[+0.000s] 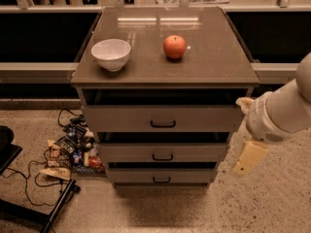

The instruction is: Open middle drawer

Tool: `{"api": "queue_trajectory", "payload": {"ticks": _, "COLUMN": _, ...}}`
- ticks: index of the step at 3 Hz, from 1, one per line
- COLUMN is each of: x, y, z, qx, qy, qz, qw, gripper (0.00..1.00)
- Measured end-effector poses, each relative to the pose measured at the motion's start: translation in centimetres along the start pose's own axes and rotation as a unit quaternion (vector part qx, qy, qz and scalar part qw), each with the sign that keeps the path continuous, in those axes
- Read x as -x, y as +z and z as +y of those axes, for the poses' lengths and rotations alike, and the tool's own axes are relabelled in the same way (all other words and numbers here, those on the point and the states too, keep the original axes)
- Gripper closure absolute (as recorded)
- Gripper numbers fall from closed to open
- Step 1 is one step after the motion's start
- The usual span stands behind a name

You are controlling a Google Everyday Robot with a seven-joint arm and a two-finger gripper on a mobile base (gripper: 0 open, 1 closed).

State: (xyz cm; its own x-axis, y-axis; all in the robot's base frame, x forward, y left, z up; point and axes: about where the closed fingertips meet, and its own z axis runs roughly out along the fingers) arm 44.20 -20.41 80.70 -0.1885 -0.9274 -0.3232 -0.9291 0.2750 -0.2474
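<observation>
My gripper is hanging right of the cabinet, fully open. The middle drawer, second down, is looking rigid and easy-sliding; I'm aiming for its central black handle.

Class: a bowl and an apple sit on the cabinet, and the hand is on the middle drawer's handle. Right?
No. The camera view shows the hand hanging beside the cabinet, clear of the handle of the middle drawer. Bowl and apple sit on top.
</observation>
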Motion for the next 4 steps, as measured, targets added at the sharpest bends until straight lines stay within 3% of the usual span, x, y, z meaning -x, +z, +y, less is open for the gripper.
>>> {"api": "queue_trajectory", "payload": {"ticks": 1, "x": -0.9, "y": 5.7, "z": 1.3, "qx": -0.003, "qy": 0.005, "qz": -0.012, "qw": 0.9999, "gripper": 0.00}}
{"api": "queue_trajectory", "payload": {"ticks": 2, "x": -0.8, "y": 6.3, "z": 1.4, "qx": 0.002, "qy": 0.003, "qz": -0.012, "qw": 0.9999, "gripper": 0.00}}
{"api": "queue_trajectory", "payload": {"ticks": 3, "x": 0.5, "y": 11.4, "z": 1.6, "qx": 0.039, "qy": -0.013, "qz": -0.014, "qw": 0.9991, "gripper": 0.00}}
{"api": "queue_trajectory", "payload": {"ticks": 4, "x": 1.2, "y": 16.5, "z": 1.7, "qx": 0.060, "qy": -0.032, "qz": -0.022, "qw": 0.9974, "gripper": 0.00}}
